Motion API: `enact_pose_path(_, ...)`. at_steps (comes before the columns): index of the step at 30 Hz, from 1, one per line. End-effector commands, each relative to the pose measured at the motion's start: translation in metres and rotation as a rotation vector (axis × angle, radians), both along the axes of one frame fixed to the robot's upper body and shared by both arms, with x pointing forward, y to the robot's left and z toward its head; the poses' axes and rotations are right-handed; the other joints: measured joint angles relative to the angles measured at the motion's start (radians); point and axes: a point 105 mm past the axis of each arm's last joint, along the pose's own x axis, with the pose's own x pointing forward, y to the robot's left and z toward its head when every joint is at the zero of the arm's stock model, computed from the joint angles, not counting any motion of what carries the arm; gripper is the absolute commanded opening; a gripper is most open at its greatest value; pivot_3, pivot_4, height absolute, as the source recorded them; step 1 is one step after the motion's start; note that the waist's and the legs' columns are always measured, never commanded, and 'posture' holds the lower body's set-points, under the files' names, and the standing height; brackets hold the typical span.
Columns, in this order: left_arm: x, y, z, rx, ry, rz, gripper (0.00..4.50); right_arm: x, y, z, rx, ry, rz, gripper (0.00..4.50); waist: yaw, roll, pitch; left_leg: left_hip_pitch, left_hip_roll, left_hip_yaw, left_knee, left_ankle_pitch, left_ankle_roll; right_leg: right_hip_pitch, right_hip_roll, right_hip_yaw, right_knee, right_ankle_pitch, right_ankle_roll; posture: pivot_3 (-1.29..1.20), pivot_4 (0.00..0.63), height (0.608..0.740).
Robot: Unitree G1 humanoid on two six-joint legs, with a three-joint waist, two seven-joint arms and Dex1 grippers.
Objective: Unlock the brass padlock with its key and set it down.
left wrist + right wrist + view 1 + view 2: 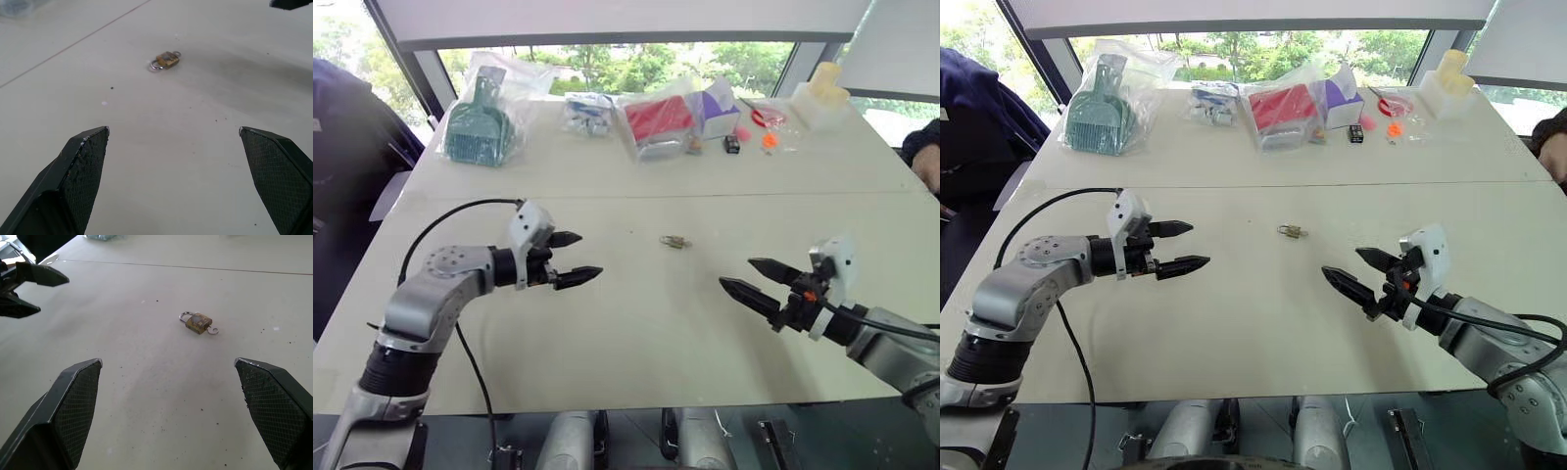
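The brass padlock (pixel 675 241) lies flat on the white table (pixel 636 333), midway between my two grippers. In the wrist views the padlock (pixel 198 323) shows a thin silvery shackle at one end. A small silvery ring, by its look the head of the key (pixel 213 331), sticks out of the other end. My left gripper (pixel 590 255) hovers to the padlock's left, open and empty, pointing toward it. My right gripper (pixel 736 271) hovers to the padlock's right and nearer to me, also open and empty. Neither touches the padlock.
Along the table's far side lie clear bags: a green brush set (pixel 480 122), a red box (pixel 656 119), a purple box (pixel 717 110), small black (pixel 732 144) and orange (pixel 770 140) trinkets, a white container (pixel 822 98). A person's arm (pixel 928 157) is at the right edge.
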Motion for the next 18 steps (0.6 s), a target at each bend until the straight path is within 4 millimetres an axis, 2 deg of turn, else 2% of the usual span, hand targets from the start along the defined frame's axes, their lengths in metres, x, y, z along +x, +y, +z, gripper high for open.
enact_pose_path(1, 0.002, 0.003, 0.011, 0.017, -0.061, -0.003, 4.43, 0.003, 0.002, 0.009, 0.008, -0.055, 0.016, 4.5, 0.0, 0.0, 0.0, 0.0, 0.0, 0.0, 0.0, 0.0, 0.0, 0.0, 0.0, 0.0, 0.0, 0.0, 0.0, 0.0, 0.15, 0.735)
enact_pose_path(14, 0.005, 0.002, 0.006, 0.046, -0.06, -0.027, 4.43, 0.002, 0.006, 0.004, 0.019, -0.051, 0.02, 4.5, 0.0, 0.0, 0.0, 0.0, 0.0, 0.0, 0.0, 0.0, 0.0, 0.0, 0.0, 0.0, 0.0, 0.0, 0.0, 0.0, 0.15, 0.735)
enact_pose_path(18, 0.016, -0.001, 0.009, 0.056, -0.094, -0.079, 4.43, 0.004, 0.009, 0.004, 0.036, -0.051, 0.015, 4.5, 0.003, 0.0, 0.0, 0.0, 0.0, 0.0, 0.0, 0.0, 0.0, 0.0, 0.0, 0.0, 0.0, 0.0, 0.0, 0.0, 0.15, 0.735)
